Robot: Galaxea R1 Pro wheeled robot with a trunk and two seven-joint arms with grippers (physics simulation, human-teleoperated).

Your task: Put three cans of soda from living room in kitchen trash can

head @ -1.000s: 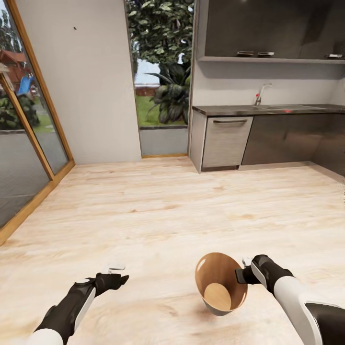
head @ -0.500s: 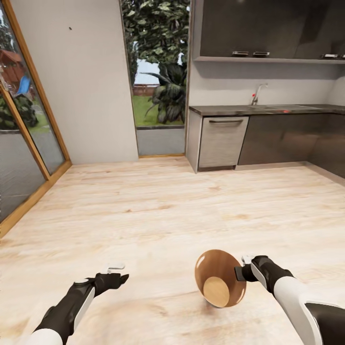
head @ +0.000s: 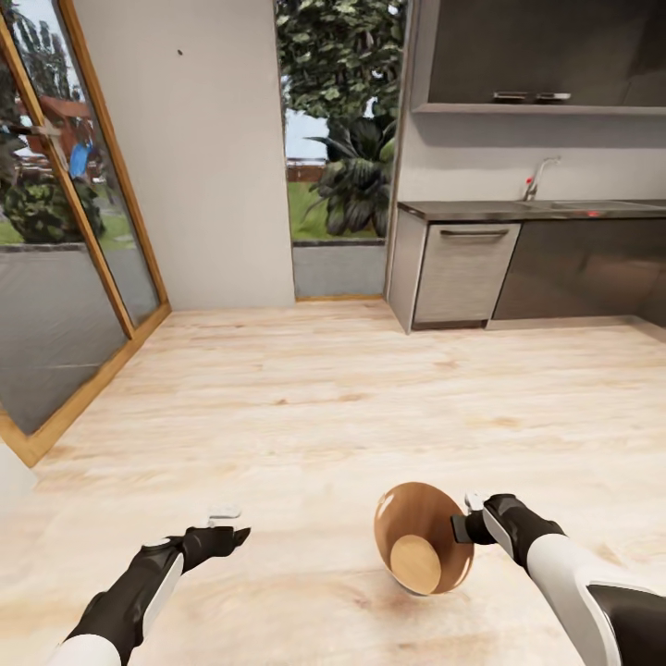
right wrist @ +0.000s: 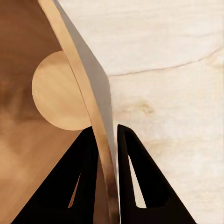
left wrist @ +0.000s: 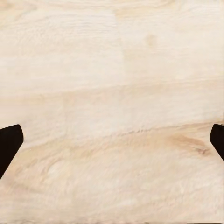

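1. The right gripper pinches only the rim of the tash can, low right of centre in the head view, one finger inside and one outside. With so thin a hold, a jolt could tip or drop it.
2. The bin looks empty, and I see no soda cans.
3. The left gripper hangs spread and empty at lower left.
4. Pale wood floor runs to the grey kitchen counter at upper right and glass doors on the left.
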